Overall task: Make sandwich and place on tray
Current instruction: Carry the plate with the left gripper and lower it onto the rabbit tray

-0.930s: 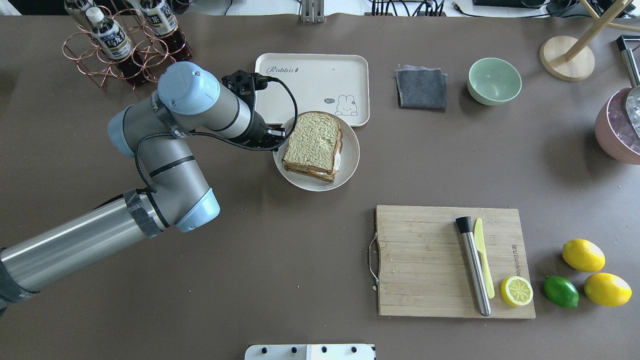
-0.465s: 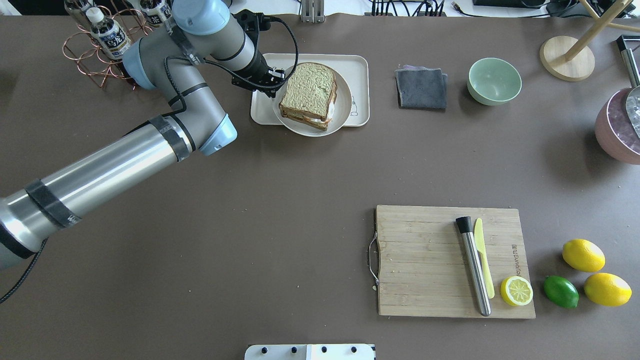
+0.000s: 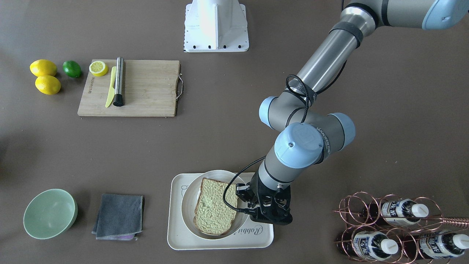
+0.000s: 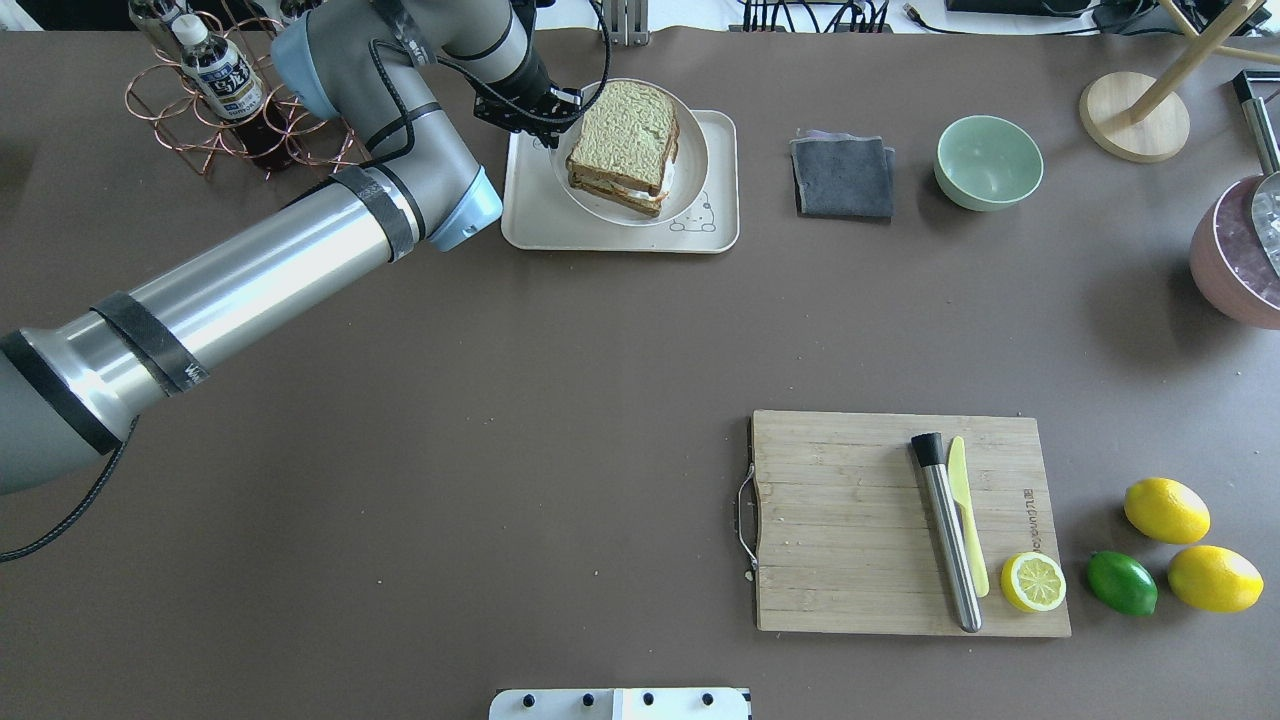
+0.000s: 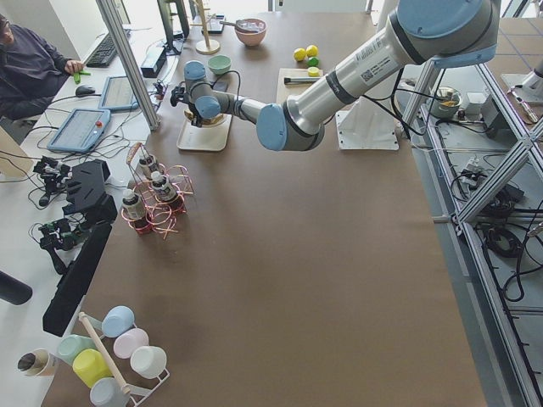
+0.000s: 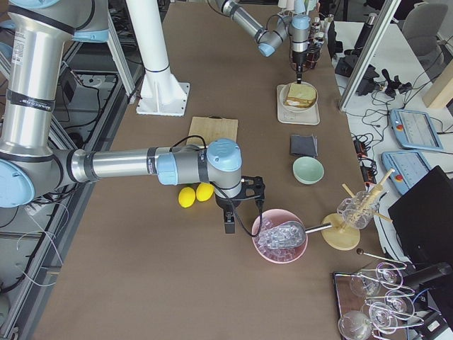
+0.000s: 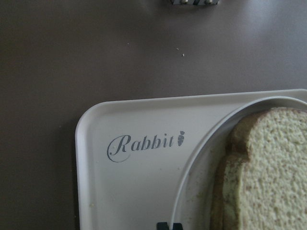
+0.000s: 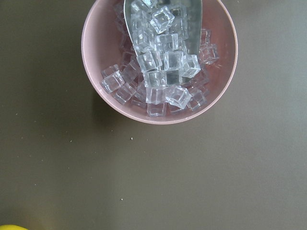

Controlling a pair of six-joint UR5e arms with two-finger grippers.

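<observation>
The sandwich (image 4: 625, 130), two brown-crusted bread slices with a white egg edge between them, lies on a round white plate (image 4: 690, 185). My left gripper (image 4: 560, 125) is shut on the plate's left rim and holds it over the cream tray (image 4: 540, 225); the plate is inside the tray's far edge. The front-facing view shows the gripper (image 3: 243, 198), sandwich (image 3: 214, 211), plate (image 3: 188, 209) and tray (image 3: 176, 234). The left wrist view shows the tray's "Rabbit" script (image 7: 120, 191), plate rim (image 7: 201, 158) and bread (image 7: 268, 172). My right gripper (image 6: 230, 225) hangs beside the ice bowl; it is open.
A grey cloth (image 4: 843, 177) and green bowl (image 4: 988, 160) lie right of the tray. A copper bottle rack (image 4: 230, 100) stands left of it. A cutting board (image 4: 850, 520) carries a muddler, knife and lemon half. A pink ice bowl (image 8: 158, 62) stands far right.
My left gripper has carried the plate with the sandwich away from the robot, from the table in front of the tray to over the tray.
</observation>
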